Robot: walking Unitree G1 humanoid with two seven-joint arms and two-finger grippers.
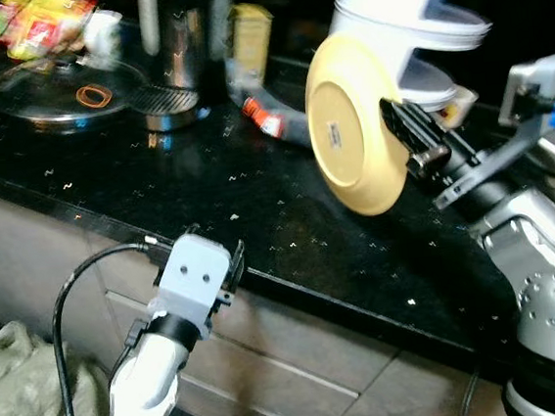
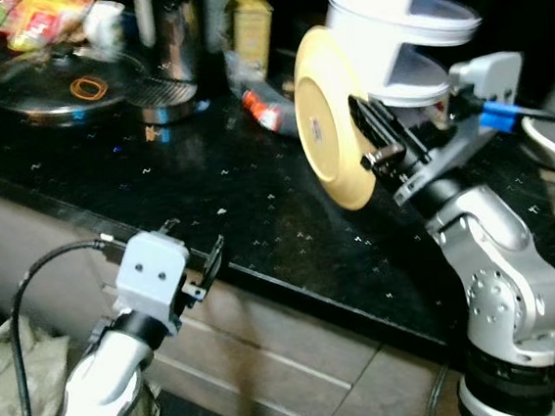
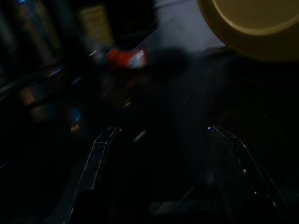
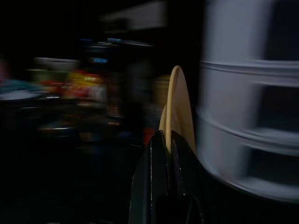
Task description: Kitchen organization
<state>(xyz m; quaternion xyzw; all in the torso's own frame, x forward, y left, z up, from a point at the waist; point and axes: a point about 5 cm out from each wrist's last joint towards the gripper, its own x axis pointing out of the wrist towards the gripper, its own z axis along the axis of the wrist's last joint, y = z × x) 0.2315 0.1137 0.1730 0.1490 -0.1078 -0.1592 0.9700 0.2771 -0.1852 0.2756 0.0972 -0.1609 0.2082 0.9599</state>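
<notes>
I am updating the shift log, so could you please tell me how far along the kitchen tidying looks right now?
Done: nothing looks put away yet.
In hand: the right gripper holds a yellow plate on edge above the black counter, beside a white tiered rack.
Left: the plate is not yet set down. A plastic bag with an orange-red label, a pan lid and snack packets remain on the counter. The left gripper hangs open at the counter edge.

The white appliance (image 1: 426, 17) is cut off at the top edge; bright packets (image 1: 29, 23) at the counter's far corner are blurred.
</notes>
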